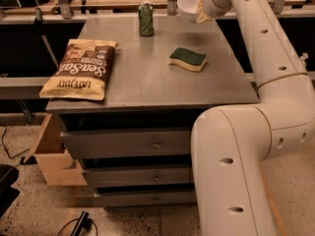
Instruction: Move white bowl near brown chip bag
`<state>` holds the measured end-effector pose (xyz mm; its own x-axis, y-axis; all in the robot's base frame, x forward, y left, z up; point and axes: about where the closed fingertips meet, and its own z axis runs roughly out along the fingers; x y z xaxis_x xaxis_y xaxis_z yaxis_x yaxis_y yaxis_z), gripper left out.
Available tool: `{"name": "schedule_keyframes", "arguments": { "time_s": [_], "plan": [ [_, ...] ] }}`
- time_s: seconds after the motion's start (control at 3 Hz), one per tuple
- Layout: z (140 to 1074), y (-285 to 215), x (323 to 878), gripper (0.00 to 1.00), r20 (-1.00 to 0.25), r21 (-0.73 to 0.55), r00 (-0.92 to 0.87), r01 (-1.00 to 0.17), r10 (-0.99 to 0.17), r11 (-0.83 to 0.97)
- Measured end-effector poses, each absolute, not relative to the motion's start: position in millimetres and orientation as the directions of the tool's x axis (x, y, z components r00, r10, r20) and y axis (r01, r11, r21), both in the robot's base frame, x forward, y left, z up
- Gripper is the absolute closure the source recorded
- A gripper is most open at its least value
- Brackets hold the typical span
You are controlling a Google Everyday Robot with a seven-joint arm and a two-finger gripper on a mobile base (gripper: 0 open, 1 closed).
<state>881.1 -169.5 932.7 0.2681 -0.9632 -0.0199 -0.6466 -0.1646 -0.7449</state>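
Note:
The white bowl point(187, 4) is held in the air above the far right corner of the grey table point(147, 85). My gripper point(201, 12) is shut on the bowl's right rim, and its yellowish fingertip shows against the bowl. The brown chip bag point(81, 69) lies flat at the table's front left, far from the bowl, with its "Sea Salt" lettering upside down to me. My white arm reaches over the table's right side.
A green can point(145, 18) stands upright at the far middle of the table, just left of the bowl. A green and yellow sponge point(187, 59) lies right of centre. Drawers sit under the tabletop. A wooden box point(49, 154) stands on the floor at the left.

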Motion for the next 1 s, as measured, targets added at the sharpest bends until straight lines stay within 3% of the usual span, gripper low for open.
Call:
{"name": "schedule_keyframes", "arguments": {
  "time_s": [0.67, 1.0],
  "plan": [
    [998.9, -164.3, 838.3, 1.0, 0.083, -0.732, 0.339, -0.617, -0.937, -0.288],
    [1017.4, -168.4, 801.5, 1.0, 0.07, -0.689, 0.331, -0.666, -0.941, -0.286]
  ]
}}
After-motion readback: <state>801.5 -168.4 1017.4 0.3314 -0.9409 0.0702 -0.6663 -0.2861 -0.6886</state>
